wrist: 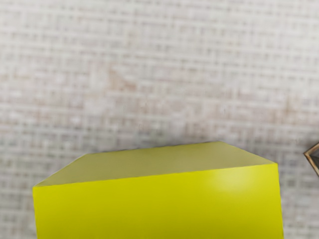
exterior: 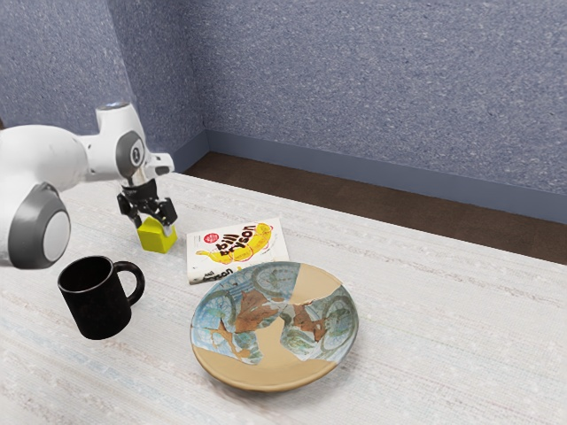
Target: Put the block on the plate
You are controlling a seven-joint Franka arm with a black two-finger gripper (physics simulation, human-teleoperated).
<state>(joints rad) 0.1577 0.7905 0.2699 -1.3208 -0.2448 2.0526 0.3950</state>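
Note:
The black gripper (exterior: 153, 218) is low at the yellow block (exterior: 157, 237), its fingers apart at the upper part of the block and partly covering its top. In the wrist view the yellow block (wrist: 159, 206) lies large and close under the hand, its top edge slightly slanted. It rests on the table. A round plate (exterior: 266, 359) with a blue, brown and tan pattern stands farther toward the exterior view's right, apart from the block; its upper face holds nothing.
A white book (exterior: 235, 251) with a yellow banana picture lies between block and plate. A black mug (exterior: 96, 301) stands nearer the exterior camera, on the pale table (exterior: 443, 354). A dark, brown-edged corner (wrist: 314, 157) of something unclear lies beside the block in the wrist view.

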